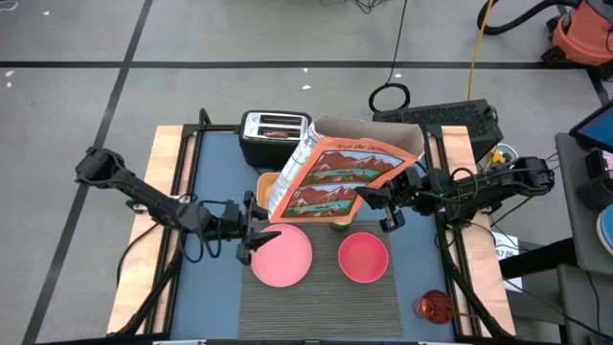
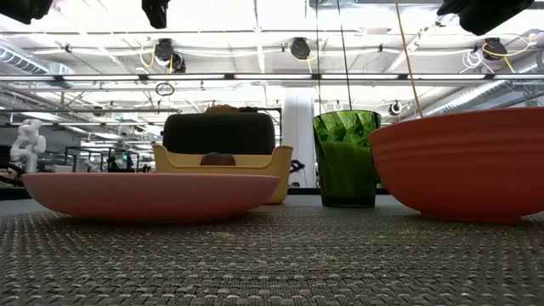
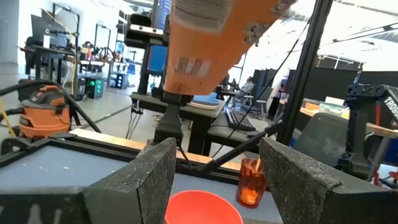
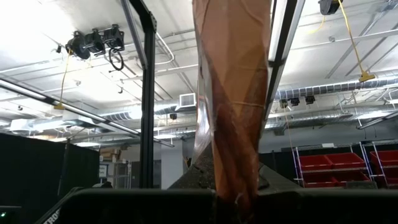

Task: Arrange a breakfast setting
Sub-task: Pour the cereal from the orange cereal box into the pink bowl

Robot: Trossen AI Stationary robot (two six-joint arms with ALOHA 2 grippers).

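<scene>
My right gripper [image 1: 381,203] is shut on the orange-red cereal box [image 1: 340,177], held tilted above the table's middle with its open top [image 1: 369,129] toward the far side. The pink plate [image 1: 283,257] and the pink bowl [image 1: 364,257] sit on the dark ribbed placemat [image 1: 316,302]. My left gripper [image 1: 251,241] is open at the plate's left rim, above the table. In the left wrist view its fingers [image 3: 152,180] frame the bowl [image 3: 202,210]. Something brown shows in the toaster's slot [image 1: 278,133]. The spoon is out of view. My right gripper pinches the cereal box between its two fingers at the box's near right edge [image 1: 374,195], coming slantwise upward from the table's right. In the right wrist view the box [image 4: 233,124] rises from between the fingers. The box is lifted clear and tilted, printed face up.
A black toaster [image 1: 275,134] stands at the far edge. A yellow tray [image 2: 223,168] and a green cup [image 2: 344,157] stand behind the plate and bowl. An amber ribbed glass [image 1: 433,307] stands at the near right. The placemat's near part is bare.
</scene>
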